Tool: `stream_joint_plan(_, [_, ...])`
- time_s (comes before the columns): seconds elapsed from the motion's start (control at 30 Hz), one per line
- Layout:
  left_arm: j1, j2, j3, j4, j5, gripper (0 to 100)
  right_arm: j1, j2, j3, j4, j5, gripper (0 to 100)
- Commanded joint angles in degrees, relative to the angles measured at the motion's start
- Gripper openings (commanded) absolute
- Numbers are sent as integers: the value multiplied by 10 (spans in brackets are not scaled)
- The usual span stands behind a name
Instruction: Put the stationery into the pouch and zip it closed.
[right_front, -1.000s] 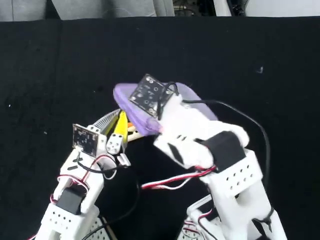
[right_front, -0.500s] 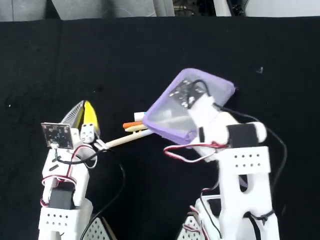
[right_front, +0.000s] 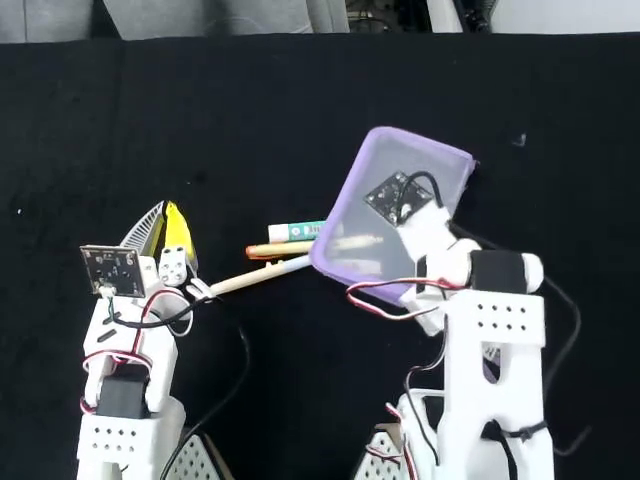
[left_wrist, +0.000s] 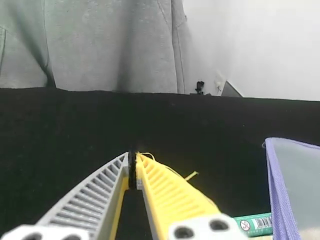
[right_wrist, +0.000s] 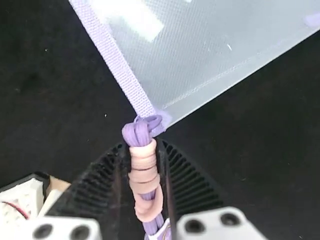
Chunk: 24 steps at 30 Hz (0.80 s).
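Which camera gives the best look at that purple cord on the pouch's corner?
The right wrist view: the cord sits close up, pinched in the right pincer. The high view gives the whole pouch with the arm over it; the left wrist view catches the pouch's edge.

Bright even light; glare streaks the pouch (right_wrist: 210, 50); black table (right_front: 250, 100) hides shadows.
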<state>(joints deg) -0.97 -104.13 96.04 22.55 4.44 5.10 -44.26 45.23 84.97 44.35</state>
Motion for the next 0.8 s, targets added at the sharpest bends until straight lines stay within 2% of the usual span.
stream_joint_plan(0.0, [10, -4, 13, 5, 4, 37, 10, -14, 45, -48, 6, 12])
stream_joint_plan(0.23, [22, -4, 13, 5, 4, 37, 2, -14, 82, -97, 27, 12])
stream_joint_plan(0.53, [22, -4, 13, 7, 2, 37, -105, -15, 81, -95, 27, 12])
stream_joint_plan(0.67, [26, -4, 13, 27, 4, 40, -105, -15, 95, -76, 58, 12])
stream_joint_plan(0.77, [46, -4, 13, 29, 2, 40, -76, -15, 104, -49, 100, 12])
